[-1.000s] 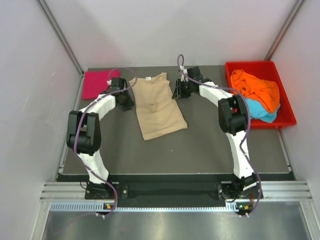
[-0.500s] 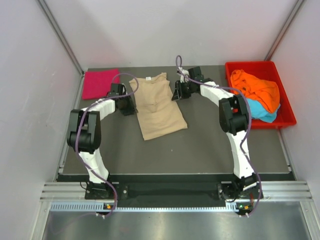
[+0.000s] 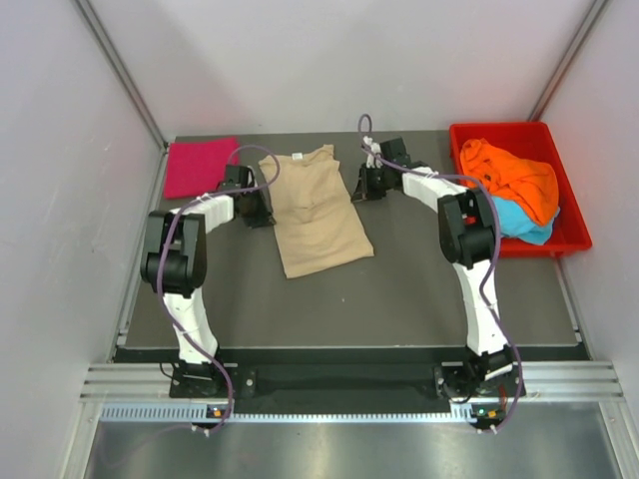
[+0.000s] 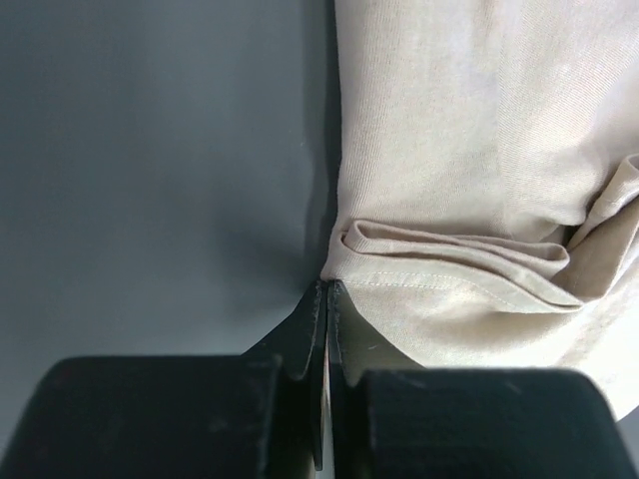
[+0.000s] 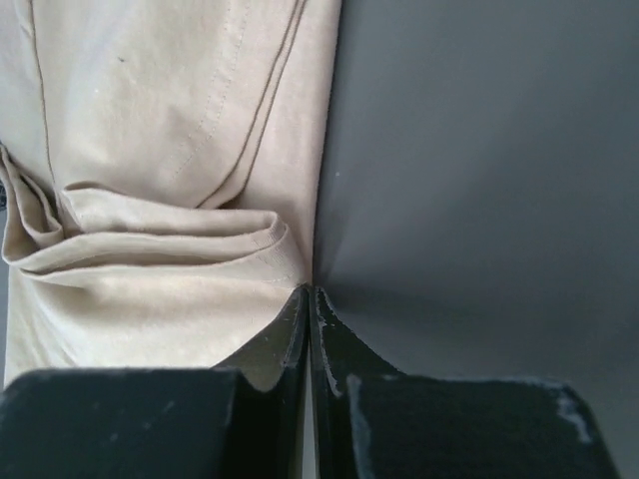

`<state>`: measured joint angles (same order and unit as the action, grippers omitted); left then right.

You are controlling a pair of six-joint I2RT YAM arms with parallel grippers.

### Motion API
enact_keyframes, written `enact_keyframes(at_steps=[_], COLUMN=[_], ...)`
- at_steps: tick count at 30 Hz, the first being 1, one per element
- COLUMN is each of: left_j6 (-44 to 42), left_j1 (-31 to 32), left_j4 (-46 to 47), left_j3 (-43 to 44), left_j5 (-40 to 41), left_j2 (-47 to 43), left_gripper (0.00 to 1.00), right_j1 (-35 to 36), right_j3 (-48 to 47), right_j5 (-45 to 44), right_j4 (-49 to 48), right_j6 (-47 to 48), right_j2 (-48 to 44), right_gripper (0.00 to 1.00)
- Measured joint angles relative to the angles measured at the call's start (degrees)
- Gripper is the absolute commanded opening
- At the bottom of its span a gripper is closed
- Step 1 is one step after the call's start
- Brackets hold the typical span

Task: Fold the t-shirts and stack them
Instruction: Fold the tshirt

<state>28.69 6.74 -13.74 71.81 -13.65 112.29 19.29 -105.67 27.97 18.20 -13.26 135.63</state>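
Top external view: the beige t-shirt point(image 3: 318, 212) lies spread on the surface point(image 3: 399, 289) between the two hands. It is just right of the left hand point(image 3: 264, 206) and just left of the right hand point(image 3: 355, 188). Both hands are closed with their tips on the bunched sleeve folds at opposite edges, probably to lift both sides together for a fold, though it is unclear whether any cloth is caught. A magenta-pink t-shirt point(image 3: 200, 168) lies folded beyond the left hand, while the orange t-shirt point(image 3: 514, 180) and light blue t-shirt point(image 3: 527, 230) wait in the red tray point(image 3: 499, 129), right of the right hand.
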Motion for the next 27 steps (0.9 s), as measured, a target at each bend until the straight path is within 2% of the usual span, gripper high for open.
enact_keyframes(at_steps=[7,8,9,10,11,12,13,16,21,23,24,27], left_j6=[1.7,1.9,1.9,2.1,2.3,2.5,2.8,2.7,2.7,2.8,2.9,3.3], left_j1=[0.0,0.0,0.0,0.0,0.0,0.0,0.0,-0.1,0.0,0.1,0.9,2.1], left_j4=[0.0,0.0,0.0,-0.1,-0.1,-0.3,-0.4,-2.1,-8.0,-8.9,-10.1,-8.7], left_j3=[0.6,0.6,0.6,0.6,0.7,0.9,1.2,1.3,0.5,-2.2,-8.2,-13.7], left_j5=[0.5,0.6,0.6,0.6,0.5,0.5,0.6,2.4,6.8,7.4,7.4,6.1], left_j2=[0.5,0.5,0.5,0.5,0.5,0.4,0.3,-0.9,-7.1,-11.5,-18.6,-22.8], left_gripper=[0.00,0.05,0.13,0.22,0.29,0.35,0.37,0.40,0.41,0.40,0.39,0.39], right_j1=[-1.2,-1.2,-1.3,-1.3,-1.3,-1.3,-1.3,-1.3,-1.4,-1.0,-0.7,-0.4], right_j3=[4.5,4.9,5.2,5.4,5.7,5.9,6.0,6.7,13.2,18.8,26.0,30.8], right_j5=[-1.6,-2.0,-2.2,-2.3,-2.4,-2.4,-2.6,-4.5,-6.9,-7.1,-6.9,-6.8], right_j4=[-5.5,-5.8,-6.3,-6.5,-6.6,-6.8,-6.6,-3.8,1.6,2.5,3.4,2.0], right_j6=[-3.3,-3.5,-3.6,-3.8,-4.1,-4.1,-4.4,-4.8,-5.9,-5.9,-5.8,-5.4], right_j2=[-1.6,-1.7,-1.9,-2.0,-2.2,-2.3,-2.7,-4.5,-12.4,-17.7,-24.2,-27.3], right_gripper=[0.00,0.00,0.01,0.11,0.16,0.21,0.30,0.37,0.41,0.42,0.43,0.43])
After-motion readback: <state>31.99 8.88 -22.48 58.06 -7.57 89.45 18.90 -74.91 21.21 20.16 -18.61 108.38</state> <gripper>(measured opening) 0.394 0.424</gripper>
